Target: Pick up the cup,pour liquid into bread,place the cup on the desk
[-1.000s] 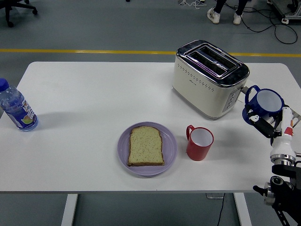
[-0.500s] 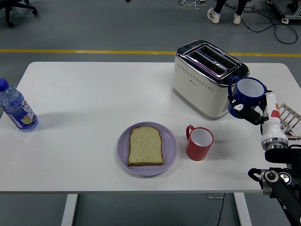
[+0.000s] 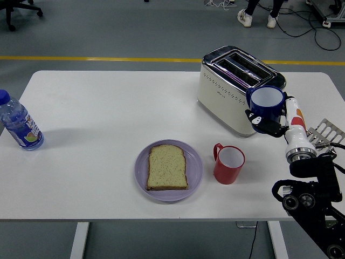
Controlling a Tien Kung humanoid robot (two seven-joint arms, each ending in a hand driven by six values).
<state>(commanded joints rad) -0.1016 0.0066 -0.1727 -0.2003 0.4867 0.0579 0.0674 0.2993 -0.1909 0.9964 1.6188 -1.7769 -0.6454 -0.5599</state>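
Nearest the bench's [image 3: 97, 178] front edge, a slice of bread [image 3: 167, 167] lies flat on a purple plate [image 3: 195, 171], and a red mug [image 3: 229, 164] stands just beside the plate on its right, upright and apparently empty. Neither has been disturbed over the last second. What has changed is the blue cup [image 3: 266, 106]: it has been carried leftward and slightly inward from the bench's right edge, and is now held in the air in front of the toaster [image 3: 232, 91], above and to the right of the red mug. It is still well apart from the bread, so the pick-up can be judged done and the carry toward the plate under way, with the pouring not yet begun; the cup is kept roughly upright, its white inside facing up. The right robot hand [image 3: 265, 121] is closed around the cup's lower body, the dark fingers [image 3: 254, 117] wrapped against its side, with nothing else touched. The left robot hand is not seen at all. Farther back on the left, a water bottle [image 3: 19, 123] stands near the bench's edge, unmoved, and beyond the bench a grey floor with a yellow line [image 3: 97, 58] is seen.
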